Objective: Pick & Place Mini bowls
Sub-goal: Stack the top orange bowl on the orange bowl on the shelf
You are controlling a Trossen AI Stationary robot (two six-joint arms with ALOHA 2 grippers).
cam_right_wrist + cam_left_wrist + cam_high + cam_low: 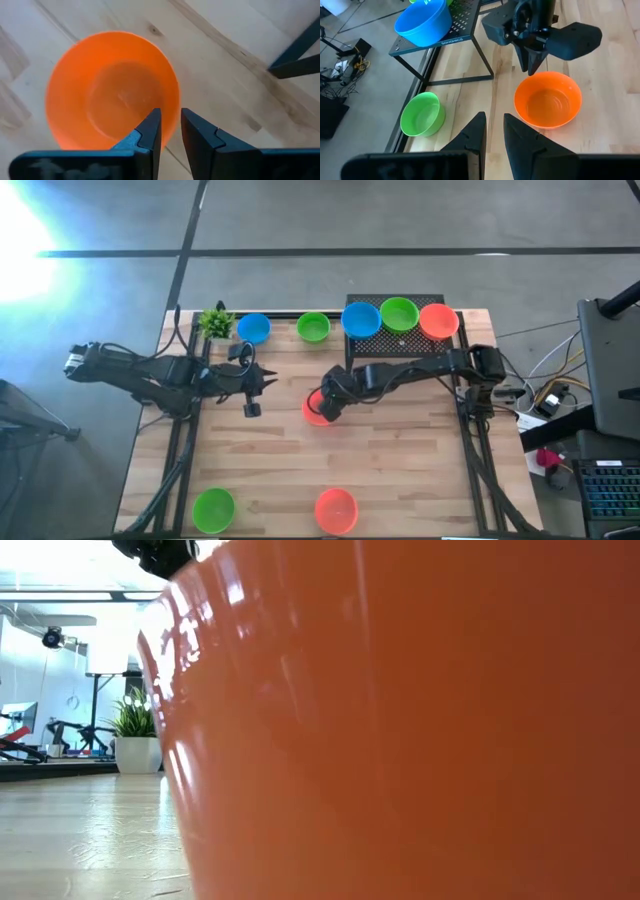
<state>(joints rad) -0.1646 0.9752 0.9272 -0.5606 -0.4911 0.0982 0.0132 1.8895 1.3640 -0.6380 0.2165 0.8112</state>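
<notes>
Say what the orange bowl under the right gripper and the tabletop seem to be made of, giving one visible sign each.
The orange bowl looks like glossy moulded plastic: plain even colour, thin smooth rim, soft highlights. The tabletop looks like pale wood: joined planks, grain lines and a knot show in the right wrist view.

orange-red bowl (112,90), pale wood-grain table (225,65), dark hand (170,132).

arms: two, dark, jointed | left gripper (251,392): black, tapered wedge fingers, cable loop above | right gripper (170,131): black angular fingers, stepped inner edges
</notes>
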